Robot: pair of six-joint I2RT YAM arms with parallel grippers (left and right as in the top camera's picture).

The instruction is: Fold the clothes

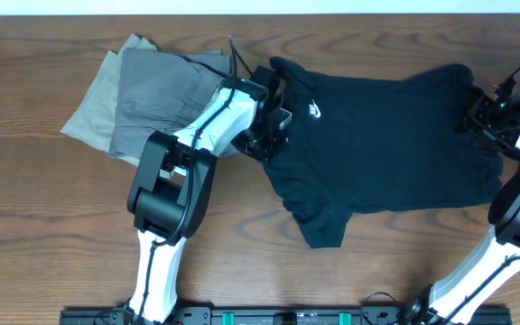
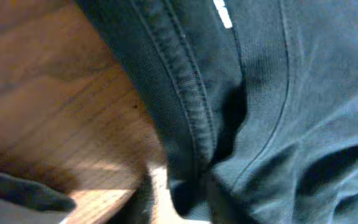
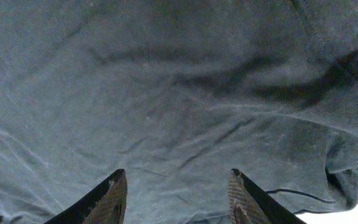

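- Surface: wood-grain table (image 1: 43,226), seen from overhead.
- Black garment (image 1: 386,144) lies spread across the centre and right, with its white logo (image 1: 314,110) near the left edge.
- Grey piece (image 1: 161,90) overlaps the khaki piece (image 1: 88,108) at far left.
- Left arm (image 1: 210,122) crosses the grey piece and covers part of it.
- Left gripper (image 1: 273,122) pinches the black garment's seamed edge.
- Right gripper (image 3: 178,199) hangs over the black fabric at the right end, fingers spread.
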